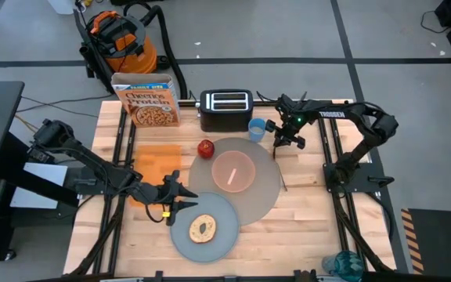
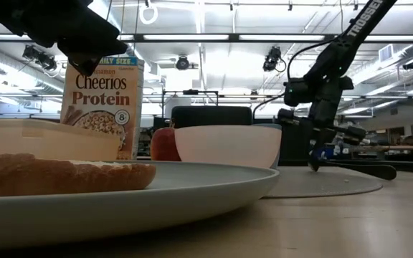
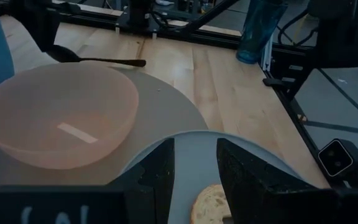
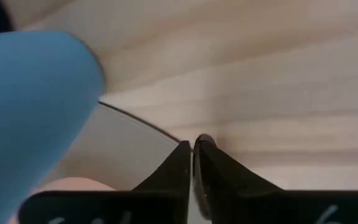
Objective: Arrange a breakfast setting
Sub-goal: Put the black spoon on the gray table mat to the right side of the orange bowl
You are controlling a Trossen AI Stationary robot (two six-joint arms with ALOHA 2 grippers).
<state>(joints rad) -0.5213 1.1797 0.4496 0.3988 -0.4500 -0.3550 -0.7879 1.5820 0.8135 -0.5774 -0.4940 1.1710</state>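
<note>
We look down on a pale wooden table (image 1: 304, 219) standing on a grey floor, with an orange shop vacuum (image 1: 120, 39) behind it at the upper left of the frame. Along the table's far edge stand a Cheerios Protein cereal box (image 1: 149, 100) and a black toaster (image 1: 225, 110).

At the centre lies the large round grey placemat (image 1: 261, 188), carrying the translucent pink bowl (image 1: 233, 171). The small red-yellow apple (image 1: 205, 148) sits at its upper-left rim, the small blue cup (image 1: 257, 128) just above it. The smaller blue-grey plate (image 1: 182, 235) overlaps the mat's lower left and holds the bagel (image 1: 203, 229).

The right gripper (image 1: 276, 149) points down at the mat's upper-right edge, its fingers slightly parted just above one end of the thin metal spoon (image 3: 98, 60), which lies on the table beside the mat. The left gripper (image 1: 188, 199) hovers at the plate's upper-left rim, fingers parted and empty.
</note>
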